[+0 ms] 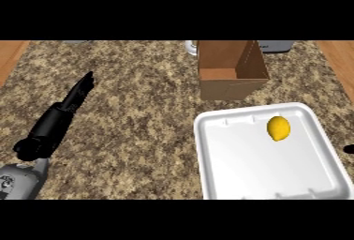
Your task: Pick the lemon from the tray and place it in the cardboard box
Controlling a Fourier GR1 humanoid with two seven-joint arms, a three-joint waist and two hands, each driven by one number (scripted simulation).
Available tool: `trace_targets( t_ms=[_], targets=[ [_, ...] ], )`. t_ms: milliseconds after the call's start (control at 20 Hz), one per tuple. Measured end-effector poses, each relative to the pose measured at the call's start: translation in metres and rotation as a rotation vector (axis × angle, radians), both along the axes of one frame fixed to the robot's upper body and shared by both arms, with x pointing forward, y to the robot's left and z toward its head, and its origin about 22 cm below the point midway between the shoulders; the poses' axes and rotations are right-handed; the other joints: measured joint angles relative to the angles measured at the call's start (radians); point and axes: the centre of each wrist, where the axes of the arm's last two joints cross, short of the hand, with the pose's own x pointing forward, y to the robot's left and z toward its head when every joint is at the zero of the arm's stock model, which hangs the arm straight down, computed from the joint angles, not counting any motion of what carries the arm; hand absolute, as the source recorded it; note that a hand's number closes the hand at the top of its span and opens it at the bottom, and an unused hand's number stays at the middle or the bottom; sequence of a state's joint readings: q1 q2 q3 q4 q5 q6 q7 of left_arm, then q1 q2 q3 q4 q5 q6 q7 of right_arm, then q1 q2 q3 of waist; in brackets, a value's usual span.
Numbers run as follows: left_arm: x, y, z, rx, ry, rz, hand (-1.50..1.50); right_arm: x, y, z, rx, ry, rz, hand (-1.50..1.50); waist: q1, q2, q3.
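Note:
A yellow lemon point(278, 128) lies in the far right part of a white tray point(228, 178) at the lower right of the head view. Just beyond the tray stands an open brown cardboard box point(232, 70) with nothing showing inside it. My left hand point(63, 112) rests at the left over the counter, fingers straight and pointing away, far from the tray and holding nothing. Only a small black bit of my right hand point(350, 150) shows at the right edge, beside the tray's right rim.
The speckled granite counter point(138, 93) spreads between my left hand and the tray. A white object point(190, 46) and a grey one point(276, 45) stand at the far edge behind the box. Wooden strips border the counter at both sides.

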State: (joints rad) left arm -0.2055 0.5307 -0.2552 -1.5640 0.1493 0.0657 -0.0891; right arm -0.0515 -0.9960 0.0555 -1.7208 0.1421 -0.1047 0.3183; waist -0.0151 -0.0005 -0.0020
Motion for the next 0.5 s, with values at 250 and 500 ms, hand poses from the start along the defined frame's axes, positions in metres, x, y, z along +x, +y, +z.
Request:
trace_targets(
  t_ms=[250,500],
  targets=[
    [0.008,-0.004,0.002,0.0,-0.002,-0.031,0.0,0.006,0.022,0.015,-0.121,0.229,0.028,-1.5,0.024,0.004,-0.001],
    [0.013,-0.008,0.001,0.0,0.004,-0.053,0.0,0.018,0.063,0.026,-0.213,0.391,0.022,-1.5,0.044,0.006,-0.001]
  ],
)
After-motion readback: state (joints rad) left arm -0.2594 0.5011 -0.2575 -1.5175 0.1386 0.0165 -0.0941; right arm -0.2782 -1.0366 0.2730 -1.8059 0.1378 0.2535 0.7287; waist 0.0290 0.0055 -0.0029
